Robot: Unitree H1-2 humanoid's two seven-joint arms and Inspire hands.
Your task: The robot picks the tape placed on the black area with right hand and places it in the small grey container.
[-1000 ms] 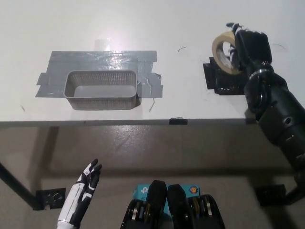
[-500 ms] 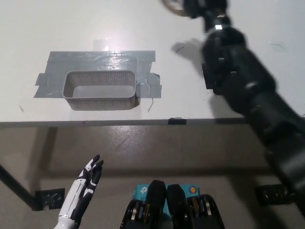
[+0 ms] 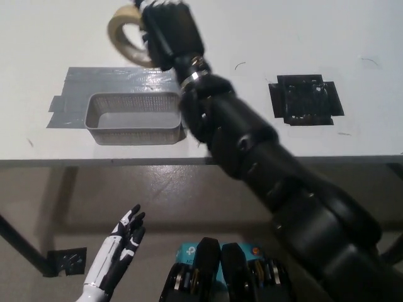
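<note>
right hand [image 3: 165, 31]: pinching tape [image 3: 128, 36] beyond grey container [image 3: 134, 117]
risk: release here — misses far wall
left hand [image 3: 119, 248]: spread, low

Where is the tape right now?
In the head view the tape is up in the black right hand, at the picture's upper left, just behind the grey container and well away from the black area.

The container [image 3: 133, 118] sits on the table [image 3: 252, 135], left of the taped patch [image 3: 306, 99].
</note>
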